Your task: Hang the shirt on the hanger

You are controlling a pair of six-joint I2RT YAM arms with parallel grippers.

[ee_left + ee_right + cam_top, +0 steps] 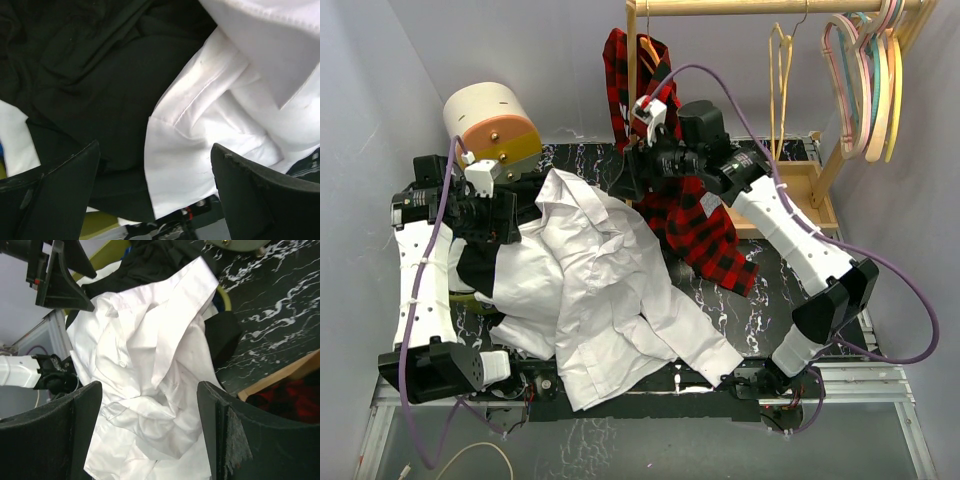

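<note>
The white shirt [600, 290] lies crumpled across the middle of the dark marbled table, collar toward the back left. The pale yellow hanger [780, 80] hangs empty by its hook from the wooden rail at the back right. My left gripper [515, 215] is open and empty at the shirt's left edge. In the left wrist view [155, 200] a white sleeve cuff [185, 165] lies between its fingers over black cloth. My right gripper [628, 168] is open and empty, above the shirt's far side. In the right wrist view [150, 435] the shirt [145, 370] lies below.
A red-and-black plaid shirt [690, 210] hangs from an orange-brown hanger [650, 50] on the wooden rack [780, 8]. Pastel hangers [870, 80] are bunched at the rail's right end. A cream and orange cylinder [495, 125] stands at the back left. A black garment [480, 265] lies under the shirt's left side.
</note>
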